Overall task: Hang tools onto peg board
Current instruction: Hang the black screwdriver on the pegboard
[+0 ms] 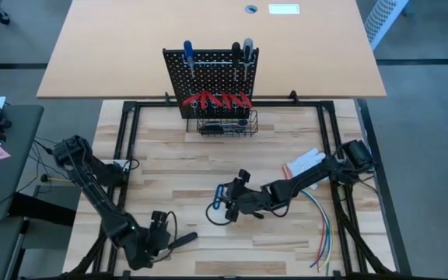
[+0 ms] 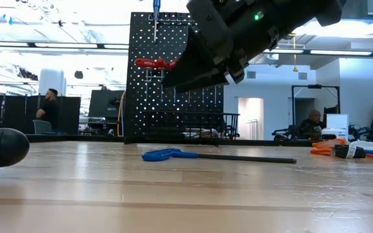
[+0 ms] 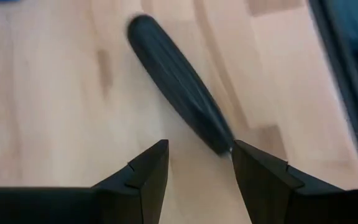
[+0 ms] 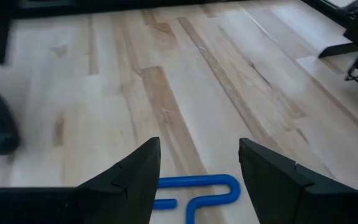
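The peg board [image 1: 211,74] stands upright at the table's far side, with screwdrivers in its top holders, red pliers [image 1: 216,99] hung across it and a wire basket [image 1: 226,124] at its base. A black-handled screwdriver [image 3: 179,87] lies flat on the table near the front edge. My left gripper [image 3: 199,162] is open just behind its near end, with nothing between the fingers. A blue-handled hex key [image 2: 164,154] lies flat mid-table. My right gripper [image 4: 199,168] hovers open above its blue handle [image 4: 197,190], clear of it.
A bundle of coloured wires [image 1: 321,225] and a white and red item [image 1: 306,163] lie at the table's right. A large tan tabletop [image 1: 208,39] stands behind the peg board. Bare wood stretches between the basket and both grippers.
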### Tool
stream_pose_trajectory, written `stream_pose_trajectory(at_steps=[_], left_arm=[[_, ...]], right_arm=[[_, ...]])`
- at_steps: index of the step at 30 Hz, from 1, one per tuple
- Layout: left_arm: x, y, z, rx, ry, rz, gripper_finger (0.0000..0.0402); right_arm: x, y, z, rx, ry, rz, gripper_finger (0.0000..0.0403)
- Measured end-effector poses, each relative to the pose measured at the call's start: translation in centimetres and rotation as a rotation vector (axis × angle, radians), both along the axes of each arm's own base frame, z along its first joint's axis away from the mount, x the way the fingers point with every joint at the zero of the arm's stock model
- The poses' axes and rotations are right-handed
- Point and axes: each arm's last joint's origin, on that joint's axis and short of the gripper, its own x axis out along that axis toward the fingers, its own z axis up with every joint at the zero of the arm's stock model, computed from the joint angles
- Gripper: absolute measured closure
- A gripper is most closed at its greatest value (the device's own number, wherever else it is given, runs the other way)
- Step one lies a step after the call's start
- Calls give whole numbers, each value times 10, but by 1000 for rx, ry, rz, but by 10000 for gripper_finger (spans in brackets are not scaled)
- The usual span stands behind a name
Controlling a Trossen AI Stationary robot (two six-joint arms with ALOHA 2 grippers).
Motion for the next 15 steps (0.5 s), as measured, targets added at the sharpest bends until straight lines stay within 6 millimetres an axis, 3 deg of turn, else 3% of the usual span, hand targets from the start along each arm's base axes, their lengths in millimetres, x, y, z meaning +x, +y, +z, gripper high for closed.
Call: stream_pose_trajectory(at_steps=[8, 15], left_arm=[[9, -18, -30, 81, -78, -82, 231], [8, -18, -35, 82, -126, -89, 231]], right_arm=[[-2, 10, 2, 40, -38, 10, 184], [-9, 28, 2, 131, -60, 7, 184]])
